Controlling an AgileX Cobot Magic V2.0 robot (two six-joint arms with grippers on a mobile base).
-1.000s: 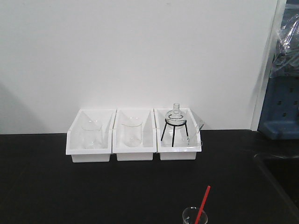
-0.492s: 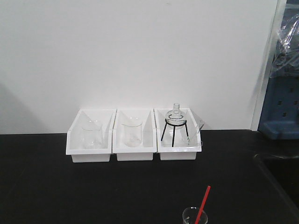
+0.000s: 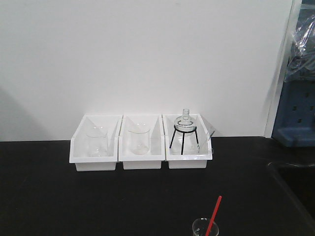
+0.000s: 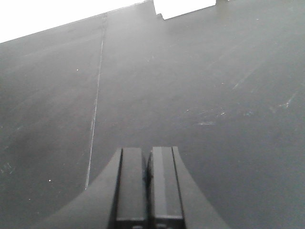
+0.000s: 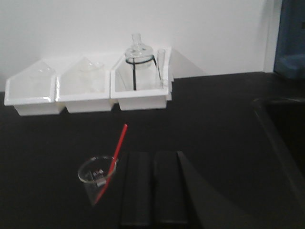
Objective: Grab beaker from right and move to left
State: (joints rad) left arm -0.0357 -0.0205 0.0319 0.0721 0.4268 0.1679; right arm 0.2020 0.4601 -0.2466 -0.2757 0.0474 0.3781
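Black table [image 3: 98, 206]: beaker [image 5: 97, 177] just left of closed right gripper [image 5: 153, 157]; left gripper [image 4: 147, 160] closed.

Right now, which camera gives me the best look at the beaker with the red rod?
The right wrist view: the whole beaker shows beside the shut right pincer. The front view catches only its rim at the bottom edge; the left wrist view shows none.

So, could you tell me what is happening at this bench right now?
Nothing is being held yet. The beaker with the red rod stands on the black table, just beside the shut right tool, which is not touching it. The left tool is shut over bare table. The three white bins sit at the back.
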